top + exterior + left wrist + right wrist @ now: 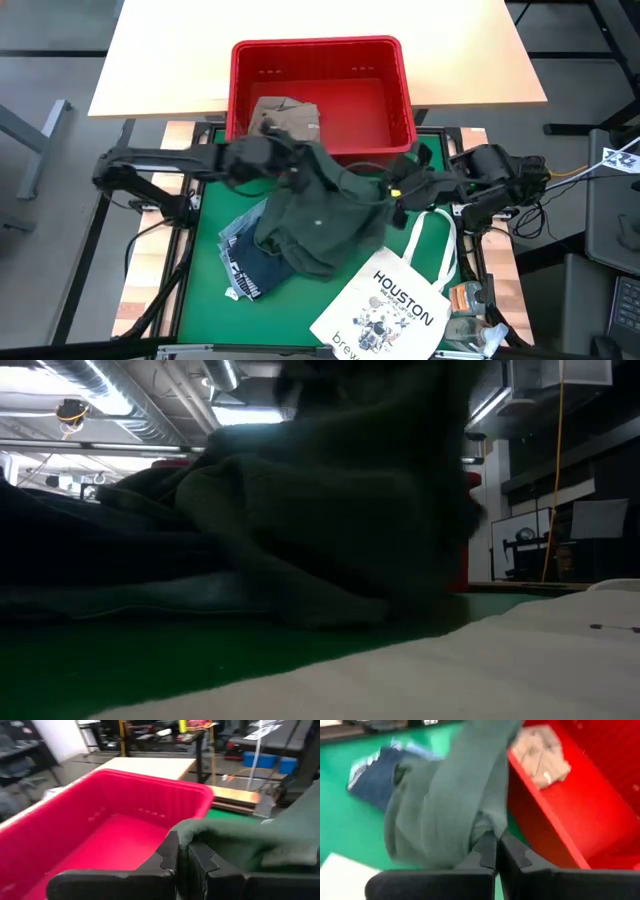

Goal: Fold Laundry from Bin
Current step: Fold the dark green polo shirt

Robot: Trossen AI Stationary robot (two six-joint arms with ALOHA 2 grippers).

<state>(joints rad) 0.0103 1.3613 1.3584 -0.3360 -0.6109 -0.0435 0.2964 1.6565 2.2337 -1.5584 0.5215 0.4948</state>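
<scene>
A dark green garment [320,215] is held between my two grippers just in front of the red bin [320,60]. Its lower part lies heaped on the green mat and over a blue denim garment [243,258]. My left gripper [297,165] is shut on its left upper part and my right gripper [393,192] on its right upper part. A khaki garment [285,118] lies on the bin's floor at its left. In the low view the green heap [330,510] fills the middle. My left gripper pinches a rolled edge of the green garment [192,831] between its two shut fingers, near the bin's front wall. The cloth trails away from the fingers toward the right. My right gripper pinches a bunched fold of the green garment [482,827] between its two shut fingers, slanting down from the table's right. The cloth hangs from the fingers toward the mat, where its lower part rests.
A white tote bag printed HOUSTON [390,300] lies on the mat's near right part, close to the green garment. The green mat [205,250] shows bare at the near left. A light wooden tabletop [300,20] lies behind the bin.
</scene>
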